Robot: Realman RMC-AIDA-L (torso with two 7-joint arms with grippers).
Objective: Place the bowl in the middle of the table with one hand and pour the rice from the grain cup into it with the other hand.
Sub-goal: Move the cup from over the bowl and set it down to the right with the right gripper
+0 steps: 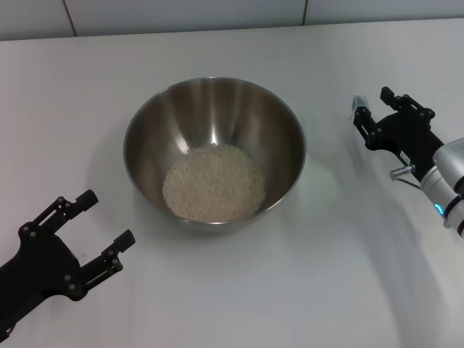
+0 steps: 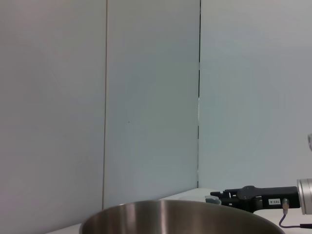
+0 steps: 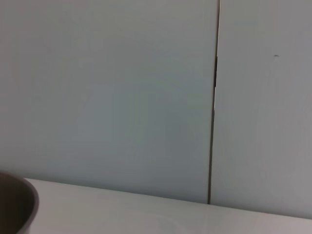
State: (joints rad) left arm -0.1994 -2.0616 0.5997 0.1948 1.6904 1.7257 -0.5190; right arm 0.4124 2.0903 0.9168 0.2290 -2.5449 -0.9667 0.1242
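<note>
The table [image 1: 348,290] is the biggest thing here, a plain white top running back to a grey tiled wall [image 1: 181,14]. Near its middle stands the bowl [image 1: 145,130], upright, wide and deep, and the rice [image 1: 214,181] lies in a flat pale heap on its base. By the look of it, both halves of the task are done: the bowl sits about centred and the grains are inside it.

The left gripper [image 1: 98,235] is held up at the near left corner, close to the bowl's near-left side but not touching it, its 2 fingers spread apart with nothing between them. The right gripper [image 1: 371,109] is off to the bowl's right, well apart from the rim, its fingers pointing toward the far left. A small pale, translucent object shows at its fingertips, which may be the grain cup [image 1: 357,106]; I cannot tell whether the fingers are clamped on it or just beside it.

If that is the cup, it lies right of the bowl, so the right arm is the nearer one, and I judge that what remains is setting it down and drawing back.
</note>
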